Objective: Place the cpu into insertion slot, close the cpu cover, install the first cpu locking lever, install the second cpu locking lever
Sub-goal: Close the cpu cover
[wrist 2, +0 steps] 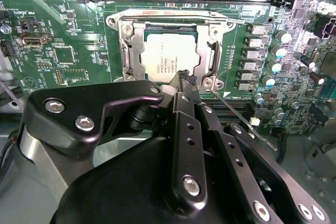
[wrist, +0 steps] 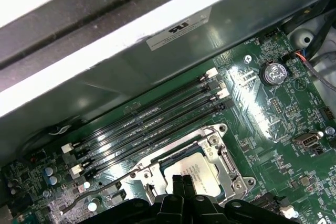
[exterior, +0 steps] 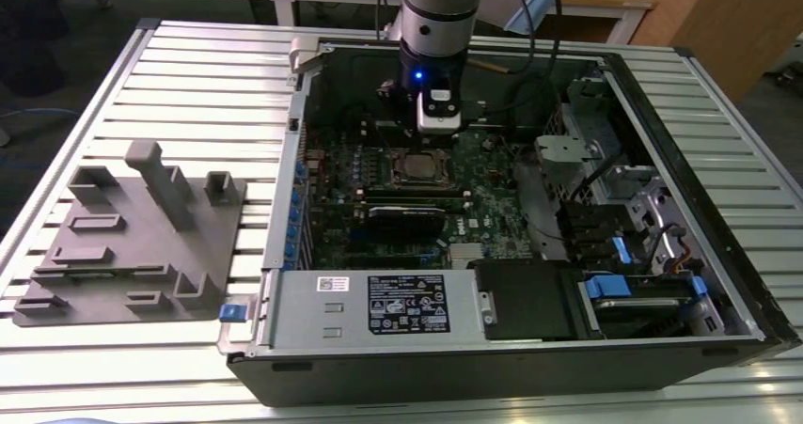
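The cpu (wrist 2: pixel 168 56) lies flat in the insertion slot (wrist 2: pixel 148 28) on the green motherboard, silvery top up. The cpu cover (wrist 2: pixel 127 56) lies down over it, framing the chip in its window. One thin locking lever (wrist 2: pixel 173 14) runs along the socket edge by the memory slots. A second lever (wrist 2: pixel 233 108) sticks out at an angle from the socket corner. My gripper (wrist: pixel 181 181) hovers just over the cpu's (wrist: pixel 202 167) near edge, fingers together with nothing between them. In the exterior view my gripper (exterior: pixel 420 147) hangs right above the socket (exterior: pixel 420 168).
Long black memory slots (wrist: pixel 152 116) run beside the socket, with the case wall (wrist: pixel 105 61) beyond them. The open case holds a labelled power supply (exterior: pixel 376 302) and drive cages (exterior: pixel 603 180). A grey fixture (exterior: pixel 126 236) stands on the slatted table at the exterior view's left.
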Robot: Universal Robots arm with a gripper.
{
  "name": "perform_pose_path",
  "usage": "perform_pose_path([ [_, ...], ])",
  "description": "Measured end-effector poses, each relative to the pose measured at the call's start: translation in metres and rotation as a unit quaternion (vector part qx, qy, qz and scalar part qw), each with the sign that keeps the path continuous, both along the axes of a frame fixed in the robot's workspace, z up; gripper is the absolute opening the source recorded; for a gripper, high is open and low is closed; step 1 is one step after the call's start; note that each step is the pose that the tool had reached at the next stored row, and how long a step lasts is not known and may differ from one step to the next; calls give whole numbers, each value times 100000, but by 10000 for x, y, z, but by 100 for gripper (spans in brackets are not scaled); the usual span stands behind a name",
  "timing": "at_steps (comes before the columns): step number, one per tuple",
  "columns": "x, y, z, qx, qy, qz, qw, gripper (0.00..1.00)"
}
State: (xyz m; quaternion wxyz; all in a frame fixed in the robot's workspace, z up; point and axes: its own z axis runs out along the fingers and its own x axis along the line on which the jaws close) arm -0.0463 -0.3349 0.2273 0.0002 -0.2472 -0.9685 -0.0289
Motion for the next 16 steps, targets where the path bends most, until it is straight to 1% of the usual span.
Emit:
perform_pose_path([
  [16,0,0,0,-1,1,189,100000,11],
])
